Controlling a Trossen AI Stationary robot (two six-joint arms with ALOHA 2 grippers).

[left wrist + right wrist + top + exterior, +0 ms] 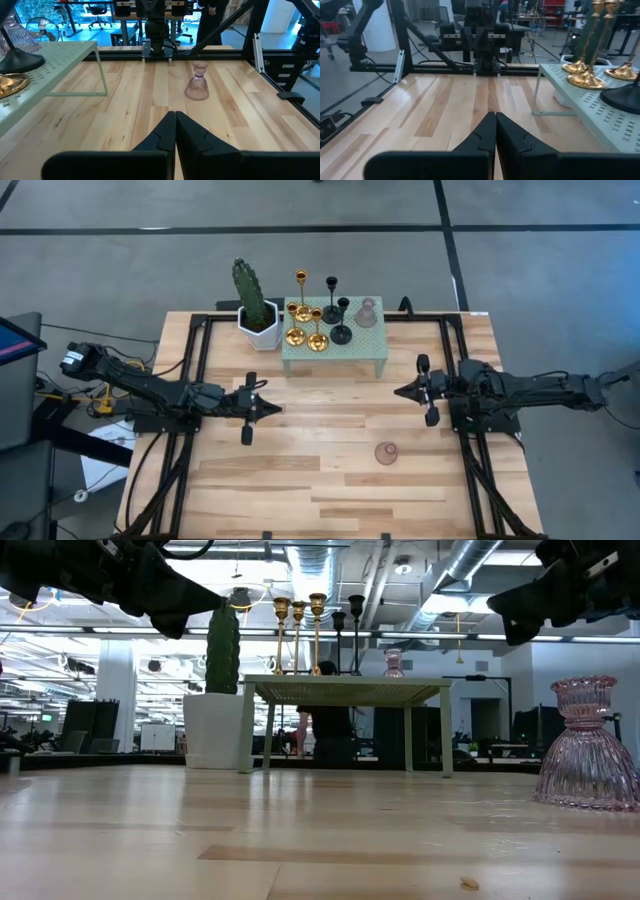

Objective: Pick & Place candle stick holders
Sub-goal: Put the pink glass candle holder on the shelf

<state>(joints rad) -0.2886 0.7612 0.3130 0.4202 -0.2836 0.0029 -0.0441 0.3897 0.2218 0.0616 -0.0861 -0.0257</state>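
Observation:
One pinkish glass candle stick holder [386,453] stands upright on its round base on the wooden table, near the right side; it also shows in the low view [586,747] and the left wrist view [198,81]. On the small green stand [335,352] at the far edge stand three gold holders [303,321], two black ones [337,308] and another pinkish glass one [367,312]. My left gripper [277,409] is shut and hovers level above the table's left half. My right gripper [398,391] is shut too, hovering level on the right, facing the left one.
A green cactus in a white pot [256,308] stands left of the green stand. Black frame rails [196,370] run along the table's left and right sides. Bare wood lies between the two grippers and toward the near edge.

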